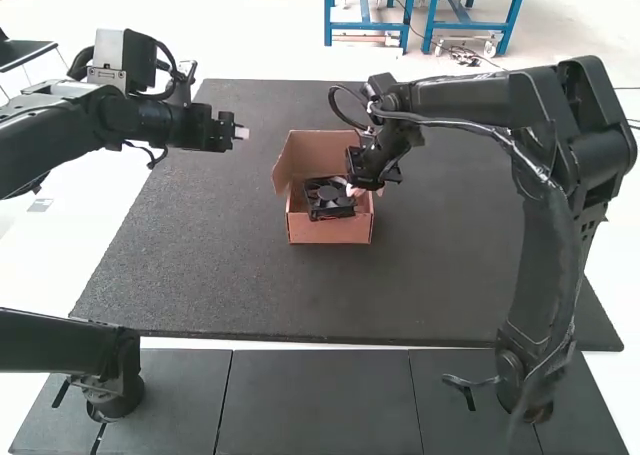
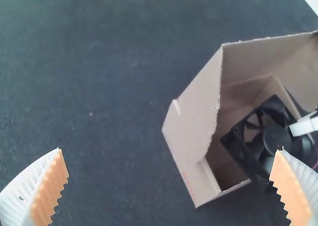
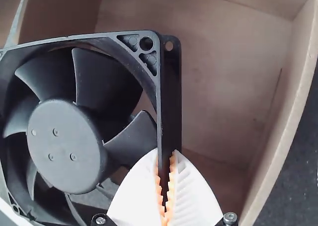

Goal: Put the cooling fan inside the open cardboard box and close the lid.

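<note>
An open cardboard box (image 1: 330, 223) stands mid-mat with its lid flap (image 1: 288, 162) raised at its left. A black square cooling fan (image 1: 328, 197) sits tilted in the box's mouth, resting partly inside. My right gripper (image 1: 352, 186) is shut on the fan's (image 3: 74, 131) frame edge, its white ribbed fingers (image 3: 191, 191) pinching the thin rim inside the box (image 3: 233, 77). My left gripper (image 1: 240, 132) hangs open above the mat, left of the box and apart from it. In the left wrist view the orange pads (image 2: 49, 186) are spread wide, with the box (image 2: 198, 136) and the fan (image 2: 263, 136) beyond them.
A dark rubber mat (image 1: 200, 265) covers the table under the box, with bare room in front and to both sides. The right arm (image 1: 550, 175) arches over the mat's right side. White floor lies beyond the mat's edges.
</note>
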